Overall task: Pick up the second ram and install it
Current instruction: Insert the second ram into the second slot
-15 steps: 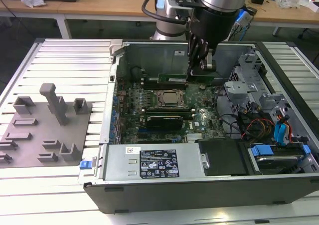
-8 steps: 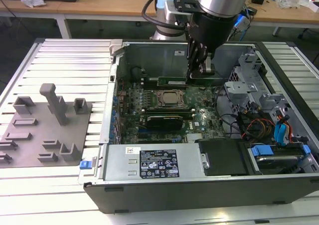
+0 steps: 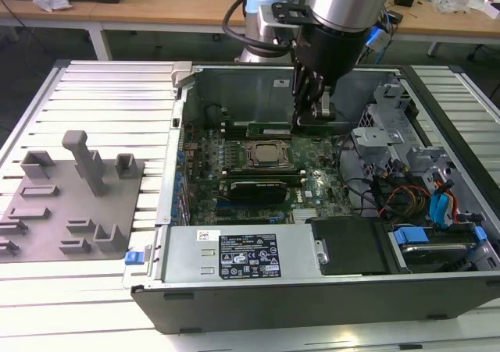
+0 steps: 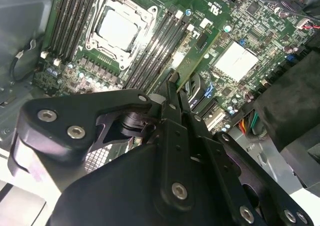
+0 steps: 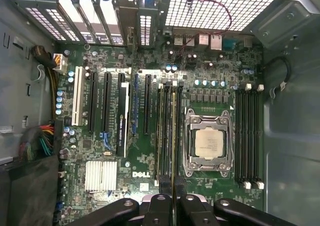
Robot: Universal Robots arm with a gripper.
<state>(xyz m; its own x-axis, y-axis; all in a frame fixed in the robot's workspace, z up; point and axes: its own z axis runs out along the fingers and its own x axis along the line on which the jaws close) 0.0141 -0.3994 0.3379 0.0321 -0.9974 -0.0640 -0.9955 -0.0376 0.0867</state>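
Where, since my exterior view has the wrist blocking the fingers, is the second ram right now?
Observer: In both wrist views the second ram is clamped between the fingers.
Operator: Which side of the CPU socket?
Observer: In the first wrist view it hangs edge-on over the slot bank between the CPU socket and the expansion slots, in line with that bank.
Operator: Is it seated?
Observer: I cannot tell. In the second wrist view its green face runs along those slots, beside the socket.
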